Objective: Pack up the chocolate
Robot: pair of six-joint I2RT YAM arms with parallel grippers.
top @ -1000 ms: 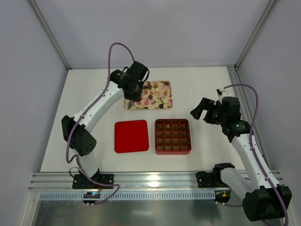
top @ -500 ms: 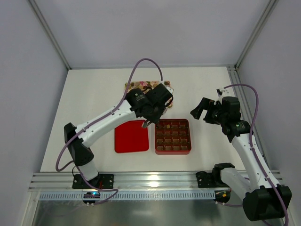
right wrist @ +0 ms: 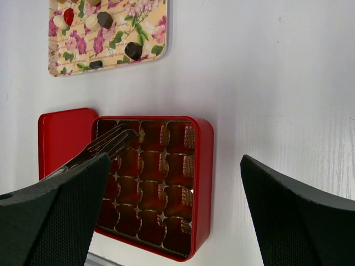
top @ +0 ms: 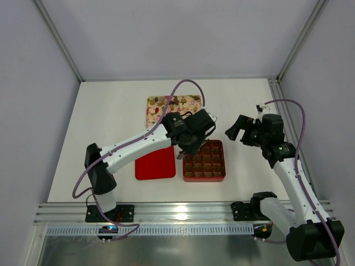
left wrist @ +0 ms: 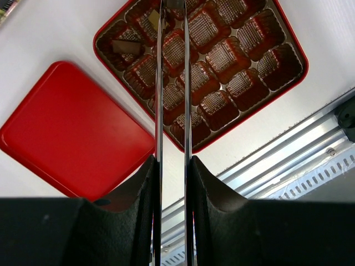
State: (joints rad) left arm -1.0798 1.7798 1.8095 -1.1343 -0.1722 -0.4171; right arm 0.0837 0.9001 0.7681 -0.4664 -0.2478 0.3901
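Chocolate (top: 166,104) pieces lie scattered on the flowered tray (top: 195,100), where the right wrist view picks out dark ones (right wrist: 133,50). The red box (top: 204,178) with its brown gridded insert (left wrist: 244,83) holds a dark piece (left wrist: 126,47) and a paler one (left wrist: 154,19) in its far cells. My left gripper (top: 191,141) (left wrist: 172,160) hovers over the box's far left part, shut on thin metal tongs (left wrist: 158,83) whose tips (right wrist: 125,136) reach the far cells. What sits between the tips is hidden. My right gripper (top: 236,128) (right wrist: 175,160) stands wide open to the right of the box, holding nothing.
The red lid (top: 154,162) (left wrist: 66,127) (right wrist: 61,133) lies flat just left of the box. An aluminium rail (top: 183,213) runs along the near table edge. White walls enclose the table on three sides.
My left arm has swung from over the flowered tray down and right to above the red box, carrying the tongs. The right arm has stayed put.
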